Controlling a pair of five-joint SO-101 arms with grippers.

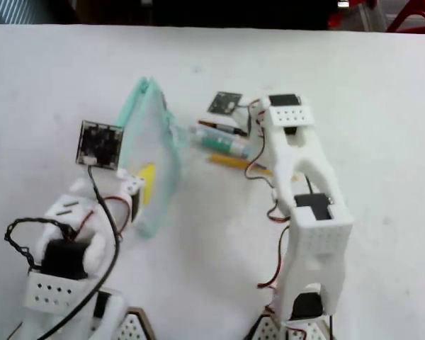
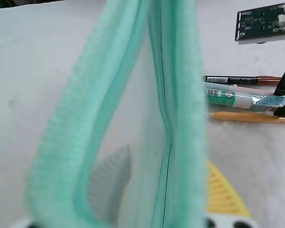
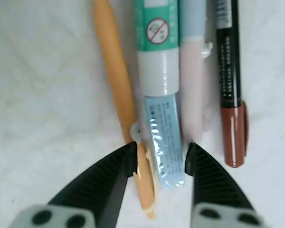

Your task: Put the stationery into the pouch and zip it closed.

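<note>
The mint-green mesh pouch [image 1: 150, 152] is held upright on the white table [image 1: 354, 85], gripped by the left pincer [image 1: 140, 185]. Near it, the green-and-white plastic tube [image 3: 156, 47], between an orange pen [image 3: 115, 71] and a pink pen [image 3: 192, 85], is straddled by the parted right pincer [image 3: 159, 161]

Mint pouch [image 2: 175, 85]: ribbed woven cloth edges around a smooth translucent panel. The orange pen [image 3: 116, 71] looks matt plastic, the green-and-white pen [image 3: 156, 71] glossy (its label shines). White table [image 3: 47, 95]: matt, faintly grainy. Right gripper [image 3: 160, 154] fingers [image 3: 104, 185]: matt black plastic.
</note>
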